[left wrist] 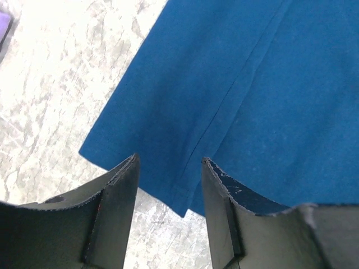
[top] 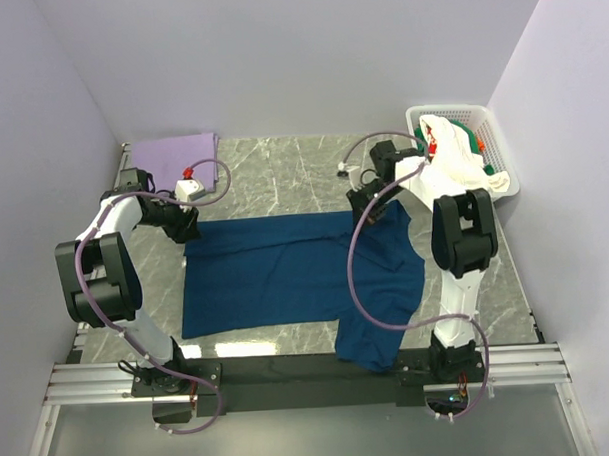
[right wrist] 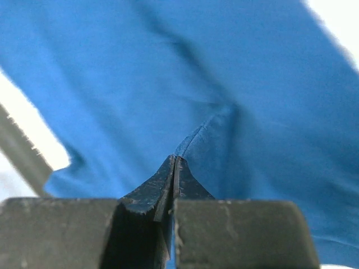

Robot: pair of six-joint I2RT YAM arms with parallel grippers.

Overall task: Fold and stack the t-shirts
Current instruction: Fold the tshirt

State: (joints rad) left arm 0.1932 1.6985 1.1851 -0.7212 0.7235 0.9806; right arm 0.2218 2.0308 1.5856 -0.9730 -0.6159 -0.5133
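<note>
Accordingly, from the left: the lavender t-shirt (top: 172, 153) lay flat in the far left corner of the tabletop (top: 282, 169), set apart from the work, in my judgement as the base of the stack. My left hand (left wrist: 168, 159) stood with its fingers apart, straddling the hemmed edge of the navy t-shirt (top: 286, 274) near its far left corner; no cloth was pinched there yet. That shirt lay spread across the middle, its near right part trailing over the tabletop's front edge. My right hand (right wrist: 175, 159) was pressed together on a pinch of the same shirt beside a seam, judged a hold about to be let go. Other t-shirts (top: 460, 161) sat heaped in the white basket (top: 458, 109), far right.
</note>
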